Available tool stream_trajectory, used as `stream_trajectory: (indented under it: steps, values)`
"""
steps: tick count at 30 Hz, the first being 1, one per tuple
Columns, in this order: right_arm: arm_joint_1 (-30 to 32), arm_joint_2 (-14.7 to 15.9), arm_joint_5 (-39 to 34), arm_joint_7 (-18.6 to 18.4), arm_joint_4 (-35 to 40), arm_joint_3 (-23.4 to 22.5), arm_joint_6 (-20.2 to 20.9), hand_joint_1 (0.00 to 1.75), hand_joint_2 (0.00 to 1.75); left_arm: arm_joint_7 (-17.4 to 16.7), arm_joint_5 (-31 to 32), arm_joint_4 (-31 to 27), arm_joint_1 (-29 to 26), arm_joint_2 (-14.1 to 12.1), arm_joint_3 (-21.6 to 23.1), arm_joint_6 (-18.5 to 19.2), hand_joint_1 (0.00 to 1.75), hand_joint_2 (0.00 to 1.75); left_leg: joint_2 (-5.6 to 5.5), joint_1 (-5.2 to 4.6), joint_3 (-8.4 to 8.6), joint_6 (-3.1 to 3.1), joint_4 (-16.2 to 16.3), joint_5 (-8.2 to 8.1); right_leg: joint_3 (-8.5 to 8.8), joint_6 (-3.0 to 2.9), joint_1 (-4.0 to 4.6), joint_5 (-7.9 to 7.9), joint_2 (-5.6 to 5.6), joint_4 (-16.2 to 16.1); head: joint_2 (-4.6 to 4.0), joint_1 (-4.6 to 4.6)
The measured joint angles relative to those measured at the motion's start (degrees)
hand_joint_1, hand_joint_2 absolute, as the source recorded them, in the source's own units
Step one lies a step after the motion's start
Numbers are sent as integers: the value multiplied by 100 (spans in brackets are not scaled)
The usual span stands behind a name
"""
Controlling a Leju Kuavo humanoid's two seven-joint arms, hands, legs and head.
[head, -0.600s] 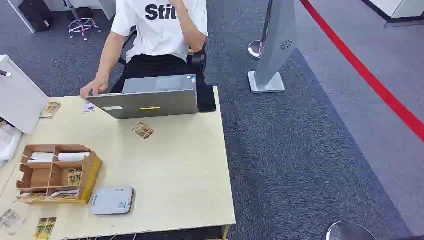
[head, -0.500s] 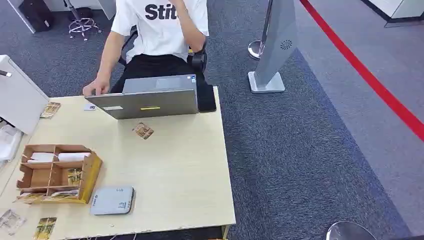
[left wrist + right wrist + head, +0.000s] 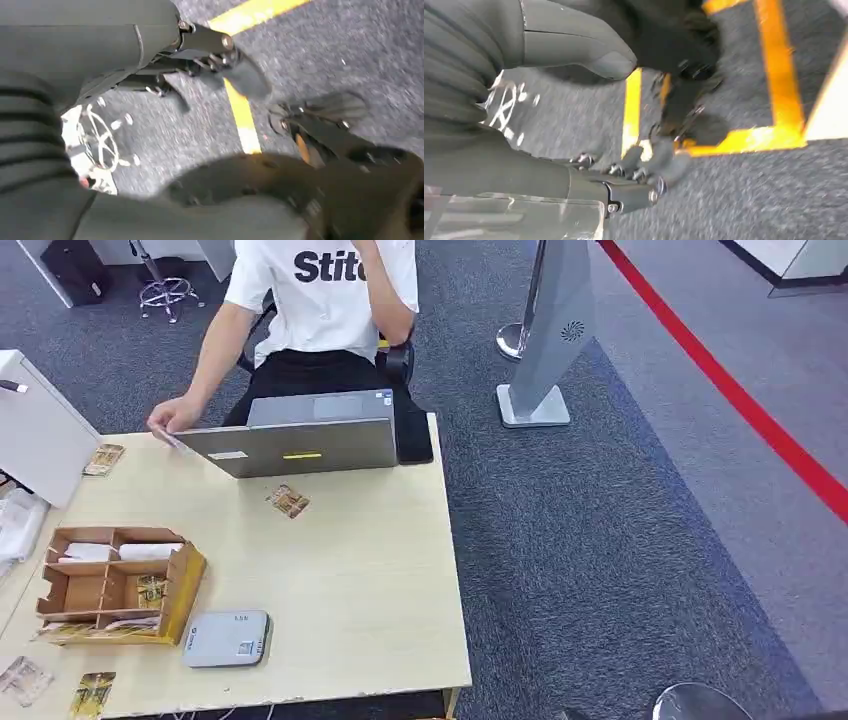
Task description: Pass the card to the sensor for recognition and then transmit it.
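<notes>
Grey left robot hand hangs over carpet, fingers spread, empty; right robot hand likewise.

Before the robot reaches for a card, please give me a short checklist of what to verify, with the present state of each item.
1. Card reader lies on the table, nothing on top of it: ok.
2. A card lies alone in front of the laptop: ok.
3. Left hand holds nothing, fingers apart: ok.
4. Right hand holds nothing: ok.
5. Both hands hang over the carpet, not above the table: not ok.
6. Person's hand is at the table's far edge, beside the laptop: not ok.
</notes>
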State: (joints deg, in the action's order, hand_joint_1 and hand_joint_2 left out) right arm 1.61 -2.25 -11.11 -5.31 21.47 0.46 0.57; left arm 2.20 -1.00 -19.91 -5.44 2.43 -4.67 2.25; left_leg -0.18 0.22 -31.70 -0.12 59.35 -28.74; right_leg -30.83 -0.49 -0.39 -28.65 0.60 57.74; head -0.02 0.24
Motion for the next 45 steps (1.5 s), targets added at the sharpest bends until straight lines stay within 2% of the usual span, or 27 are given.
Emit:
stream_trajectory:
  steps: [12,13,16,19,20,21,22,23,27,30,34,39,45]
  values:
    - [-967,-164,-1838,-947,-284,-236,184,0,175,300,-103,562,439,380,-649,324,0,175,-2,-3,-4,3,2,24,-6,0,-2,19,0,0,0,0]
    - [-1033,-164,-1949,-1032,-315,-249,164,0,0,324,-118,593,464,389,-696,315,0,175,-2,-4,-3,3,2,24,-6,0,-4,20,0,0,0,2]
    - [-1156,-164,-2132,-1150,-381,-304,-35,0,0,459,-326,656,500,437,-881,291,0,175,-2,-4,-4,3,2,24,-7,0,-4,20,0,0,0,0]
    - [-1225,-164,-2180,-1106,-422,-332,-212,0,0,536,-486,684,518,470,-1047,306,0,175,-2,-4,-6,3,2,24,-9,0,-5,21,0,0,0,0]
    - [-1242,-164,-2180,-1098,-433,-339,-242,0,0,540,-505,695,525,474,-1086,306,0,0,-3,-4,-6,3,2,24,-9,0,-5,21,-1,0,0,0]
    - [-1260,-164,-2180,-1093,-444,-352,-251,0,0,540,-512,704,530,481,-1124,306,0,0,-3,-4,-6,3,2,24,-9,0,-5,21,-1,0,0,0]
    - [-1269,-164,-2180,-1089,-453,-361,-258,0,0,540,-523,706,531,481,-1159,304,0,175,-3,-4,-6,3,2,24,-9,0,-5,21,-1,0,0,0]
    - [-1279,-164,-2180,-1082,-459,-363,-289,0,175,549,-547,706,532,483,-1183,297,0,175,-3,-4,-6,3,2,24,-10,0,-5,21,-1,0,0,0]
    - [-1293,-164,-2406,-1022,-496,-441,-492,0,175,630,-695,706,543,498,-1340,219,0,175,-3,-5,-7,3,2,24,-12,0,-5,21,-1,0,0,0]
    - [-1252,-129,-2992,-465,-492,-790,-617,0,175,739,-864,706,550,507,-1498,188,0,175,-3,-6,-7,3,3,24,-13,0,-6,21,-1,0,0,0]
    - [-1175,79,-3216,133,-413,-1262,-748,0,175,776,-984,706,548,454,-1664,254,0,175,-10,-12,-13,6,3,26,-13,3,-13,22,-9,0,2,0]
    - [-1170,282,-3214,190,-315,-1561,-791,0,175,800,-1010,706,550,419,-1775,238,0,175,-9,-13,-14,7,3,26,-16,8,-15,25,-5,0,0,0]
    - [-1158,306,-3214,190,-297,-1668,-793,0,175,822,-1012,706,551,422,-1836,236,0,175,-11,-13,-14,13,3,32,-18,8,-19,26,-9,1,2,-2]
